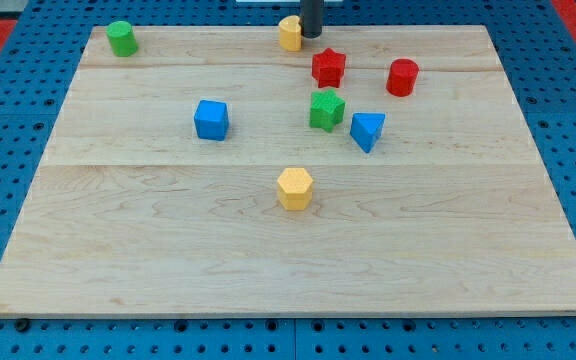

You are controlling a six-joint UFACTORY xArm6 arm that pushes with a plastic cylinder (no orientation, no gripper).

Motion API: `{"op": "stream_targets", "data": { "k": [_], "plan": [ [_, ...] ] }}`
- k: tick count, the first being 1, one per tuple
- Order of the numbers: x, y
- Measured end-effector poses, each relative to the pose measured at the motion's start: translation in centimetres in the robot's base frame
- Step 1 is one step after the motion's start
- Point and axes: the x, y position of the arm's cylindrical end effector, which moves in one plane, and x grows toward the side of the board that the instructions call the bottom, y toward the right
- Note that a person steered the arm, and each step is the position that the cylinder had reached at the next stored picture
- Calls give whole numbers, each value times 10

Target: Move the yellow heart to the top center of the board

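The yellow heart (289, 33) sits at the view's top edge of the wooden board (168, 240), near its centre. My tip (311, 35) stands right beside the heart, on its right side, touching or almost touching it. The rod rises out of the view at the top.
A red star (328, 67) and a red cylinder (402, 77) lie below and right of my tip. A green star (326, 109) and a blue triangle (367, 130) lie lower. A blue cube (211, 119), a yellow hexagon (295, 188) and a green cylinder (121, 38) lie elsewhere.
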Motion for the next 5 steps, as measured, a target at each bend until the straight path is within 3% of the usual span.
{"op": "stream_targets", "data": {
  "k": [2, 4, 5],
  "plan": [
    [10, -3],
    [62, -39],
    [108, -39]
  ]
}}
